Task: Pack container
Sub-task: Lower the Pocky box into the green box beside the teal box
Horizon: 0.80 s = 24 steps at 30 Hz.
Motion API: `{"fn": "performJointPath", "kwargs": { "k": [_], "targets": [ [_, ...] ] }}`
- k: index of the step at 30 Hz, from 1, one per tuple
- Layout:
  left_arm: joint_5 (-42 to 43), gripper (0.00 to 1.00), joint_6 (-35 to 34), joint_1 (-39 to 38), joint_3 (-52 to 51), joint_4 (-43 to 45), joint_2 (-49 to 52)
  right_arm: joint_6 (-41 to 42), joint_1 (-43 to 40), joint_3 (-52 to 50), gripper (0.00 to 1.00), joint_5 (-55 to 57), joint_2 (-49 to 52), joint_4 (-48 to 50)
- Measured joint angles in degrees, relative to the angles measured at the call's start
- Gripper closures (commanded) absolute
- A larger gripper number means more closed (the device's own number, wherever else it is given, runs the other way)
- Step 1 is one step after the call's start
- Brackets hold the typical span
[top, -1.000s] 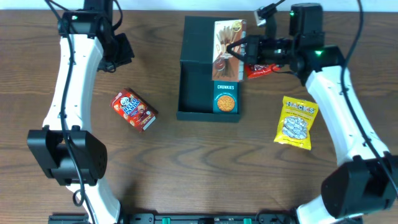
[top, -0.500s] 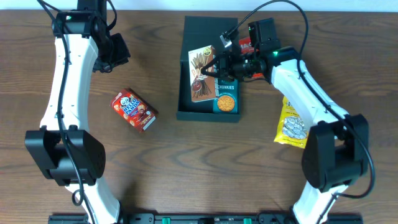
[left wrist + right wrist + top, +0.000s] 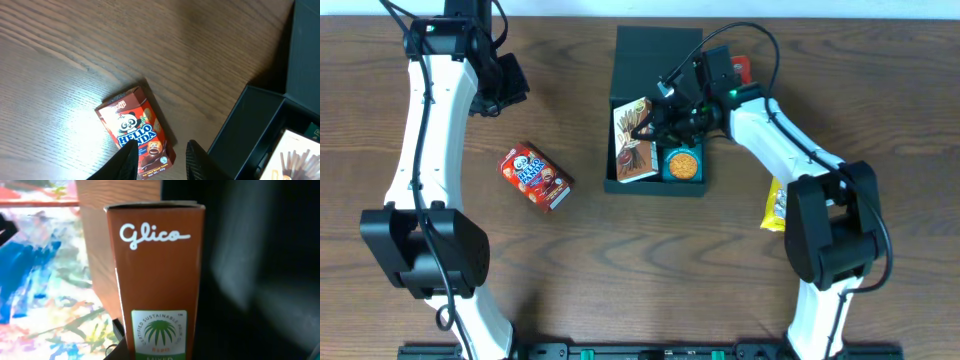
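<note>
The dark teal container [image 3: 655, 187] stands open at mid-table, its flap lid [image 3: 655, 60] lying back behind it. My right gripper [image 3: 653, 126] is shut on a brown Glico biscuit-stick box [image 3: 633, 140], tilted in the container's left half; the right wrist view is filled by that box [image 3: 157, 270]. A teal Chunkies carton [image 3: 682, 165] lies in the container's front right corner. My left gripper [image 3: 506, 84] hangs open and empty above the table at the back left. In its wrist view the fingers [image 3: 127, 162] frame a red Hello Panda box [image 3: 137, 130], with the container's wall [image 3: 245, 125] to the right.
The red Hello Panda box [image 3: 535, 177] lies on the wood table left of the container. A yellow snack bag [image 3: 775, 205] is partly hidden under my right arm. A red packet [image 3: 741, 68] lies behind the right wrist, beside the lid.
My right gripper has carried the biscuit-stick box from over the lid's right side forward and left, down into the container. The left arm has shifted only slightly.
</note>
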Motion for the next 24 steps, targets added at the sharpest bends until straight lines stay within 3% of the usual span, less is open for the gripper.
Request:
{"fn": "performJointPath", "kwargs": {
  "k": [24],
  "targets": [
    [0.0, 0.67, 0.0, 0.0, 0.0, 0.0, 0.0, 6.4, 2.3, 0.0, 0.83, 12.3, 0.1, 3.6]
  ]
}}
